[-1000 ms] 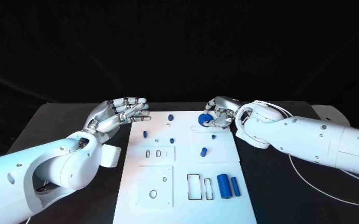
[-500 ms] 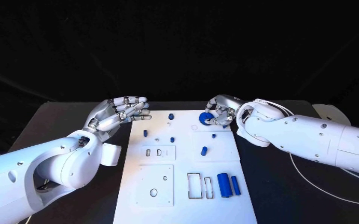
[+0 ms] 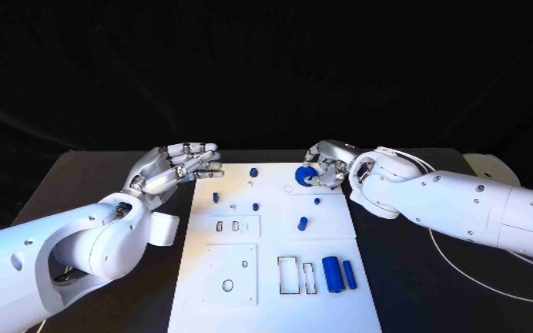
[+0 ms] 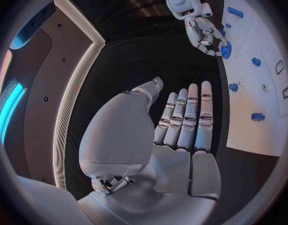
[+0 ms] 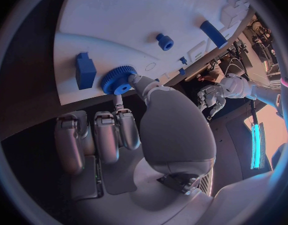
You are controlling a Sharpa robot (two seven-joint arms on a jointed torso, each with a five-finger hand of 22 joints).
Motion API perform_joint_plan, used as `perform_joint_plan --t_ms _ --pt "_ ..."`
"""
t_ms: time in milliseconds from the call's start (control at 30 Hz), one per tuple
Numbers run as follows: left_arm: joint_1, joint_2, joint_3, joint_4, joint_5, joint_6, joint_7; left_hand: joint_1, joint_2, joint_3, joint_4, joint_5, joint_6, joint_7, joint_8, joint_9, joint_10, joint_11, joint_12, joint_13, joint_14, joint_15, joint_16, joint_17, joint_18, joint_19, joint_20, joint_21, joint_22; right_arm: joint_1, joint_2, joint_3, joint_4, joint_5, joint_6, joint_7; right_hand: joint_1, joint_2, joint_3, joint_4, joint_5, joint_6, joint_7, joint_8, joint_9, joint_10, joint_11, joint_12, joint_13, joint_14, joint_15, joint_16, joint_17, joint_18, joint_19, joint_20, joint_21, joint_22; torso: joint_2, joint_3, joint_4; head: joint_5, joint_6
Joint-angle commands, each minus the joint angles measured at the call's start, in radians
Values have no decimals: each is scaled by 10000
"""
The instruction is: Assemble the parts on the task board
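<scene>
Beside the blue gear (image 3: pixel 303 175) in the right hand (image 3: pixel 323 165), a small blue block (image 5: pixel 85 70).

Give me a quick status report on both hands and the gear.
Right hand pinches small blue toothed gear above white task board. Left hand empty, fingers apart. Nothing in the way.

The right hand (image 5: pixel 128 130) holds a blue gear (image 5: pixel 118 79) with little teeth all round its edge, pinched between its thumb and one of its fingers (image 5: pixel 119 106). The gear sits at the edge of the white task board (image 5: pixel 119 20). Just beside it stands a blue block (image 5: pixel 85 70). Farther along the board are a small blue peg (image 5: pixel 164 41) and a long blue bar (image 5: pixel 213 34). The left hand (image 5: pixel 213 96) hangs past the board, well apart.
</scene>
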Motion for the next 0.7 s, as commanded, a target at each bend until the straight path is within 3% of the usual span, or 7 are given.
perform_joint_plan --t_ms 33,267,367,567,700 --pt "11 6 8 14 11 162 67 -36 -15 44 2 22 21 216 -45 -13 48 43 -58 0 47 14 -38 9 56 45 -4 -50 -16 -71 -22 -41 129 -854 -428 -96 82 55 202 -30 112 344 -193 106 7 104 -44 76 1569 884 -118 60 1902 -143 1028 -69 43 2629 0 -2 -1 -6 -3" --pt "11 10 8 7 11 170 69 -39 -7 69 -16 22 23 220 -57 -18 57 46 -82 -1 57 14 -51 20 57 54 -5 -55 -26 -85 -66 -39 422 -1502 -1290 -155 -25 37 374 -61 213 508 -247 122 -7 200 -94 168 1654 889 -166 66 1921 -143 1028 -118 43 2629 -5 -1 0 3 28" --pt "11 21 8 -1 11 175 70 -39 -7 69 -16 22 23 220 -57 -18 57 46 -82 -1 57 14 -51 20 57 54 -5 -55 -26 -87 -122 -25 795 -1884 -1721 -196 -183 32 453 -39 -41 570 -275 92 -31 252 -120 213 1695 891 -192 67 1927 -143 1028 -148 43 2629 -9 -6 -2 3 39" --pt "11 41 8 -16 11 180 70 -39 -7 69 -16 22 23 220 -57 -18 57 46 -82 -1 57 14 -51 20 57 54 -5 -55 -26 -75 -66 -4 1437 -2347 -1991 -312 -219 24 464 -34 -69 574 -276 80 -38 307 -122 275 1753 889 -196 64 1914 -143 1028 -153 43 2629 -8 -4 -4 30 83" --pt "11 56 8 -25 11 182 70 -39 -7 69 -16 22 23 220 -57 -18 57 46 -82 -1 57 14 -51 20 57 54 -5 -55 -26 -73 240 1 1619 -2598 -2090 -467 -230 22 466 -31 -70 573 -276 75 -40 292 -121 256 1736 886 -197 61 1903 -143 1028 -154 43 2629 6 0 4 54 96"
